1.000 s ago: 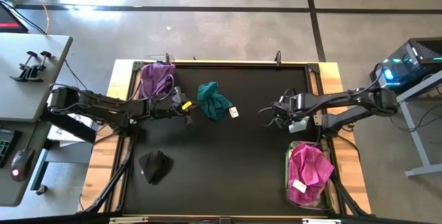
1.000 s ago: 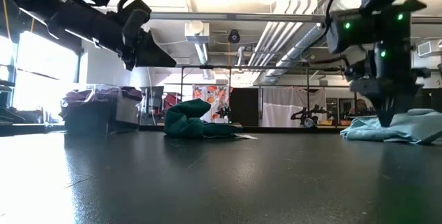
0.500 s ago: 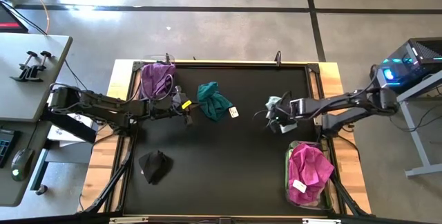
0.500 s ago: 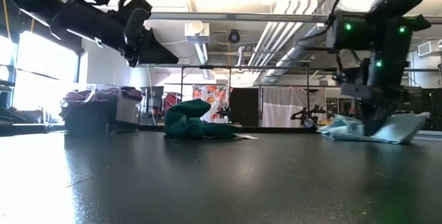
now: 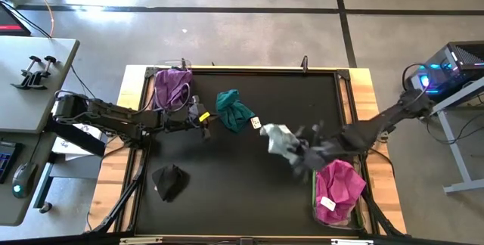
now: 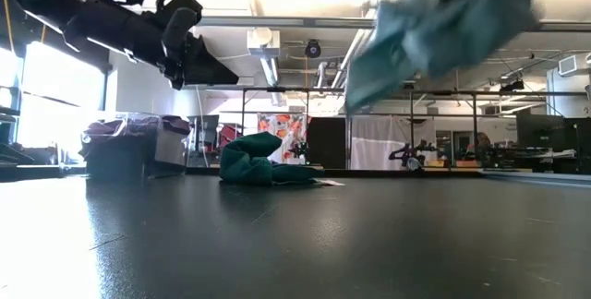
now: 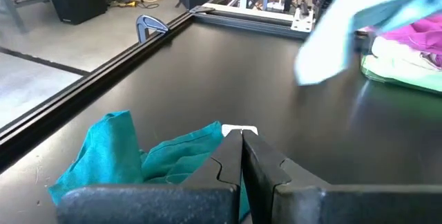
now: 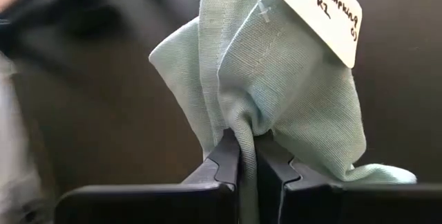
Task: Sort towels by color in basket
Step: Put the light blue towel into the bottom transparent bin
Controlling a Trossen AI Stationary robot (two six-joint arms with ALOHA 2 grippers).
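Observation:
My right gripper (image 5: 296,153) is shut on a mint towel (image 5: 277,138) and holds it in the air right of the table's middle; the low view shows the towel (image 6: 434,31) high up and blurred. My left gripper (image 5: 206,130) hangs shut and empty above the table, just left of a crumpled teal towel (image 5: 233,110) that lies on the table with a white tag beside it. A black towel (image 5: 169,181) lies near the front left. A purple towel (image 5: 171,86) lies in the far left basket. A magenta towel (image 5: 337,188) fills the near right basket. My right gripper pinches a gathered fold of the mint towel (image 8: 243,128) between its two fingers, with several layers bunched together. The cloth spreads out ahead of the fingers, a white tag (image 8: 319,13) on it. The towel is lifted clear of the table.
The dark basket (image 6: 120,156) with the purple towel stands at the far left corner. The pale basket (image 5: 317,192) with the magenta towel stands at the near right edge. The black table top (image 5: 249,192) is framed by a raised rim.
My right gripper has shut on the mint towel at the table's right side. It has lifted the towel clear of the table and swung it toward the left and the near edge. The towel now flies high, where before it lay flat.

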